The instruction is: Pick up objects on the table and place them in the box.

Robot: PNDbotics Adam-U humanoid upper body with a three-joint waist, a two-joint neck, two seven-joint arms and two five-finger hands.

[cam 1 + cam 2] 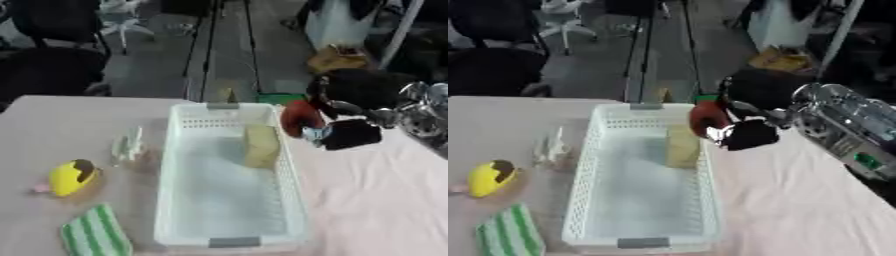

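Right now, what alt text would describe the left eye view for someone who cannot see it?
The right robot hand holds a red rounded object beside the far right rim of a white plastic basket holding a pale yellow block. Left of the basket lie a yellow rounded toy, a green-striped cloth and a clear item.

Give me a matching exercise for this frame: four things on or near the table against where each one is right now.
Things:
1. pale yellow block
2. round red object
3. yellow toy with a dark patch
4. green and white striped cloth

Places:
A. held in the robot's right hand over the right rim of the white plastic basket
B. on the table's near left corner
C. inside the basket, against its right wall
D. on the table left of the basket, beyond the cloth

Pairs: 1-C, 2-A, 3-D, 4-B
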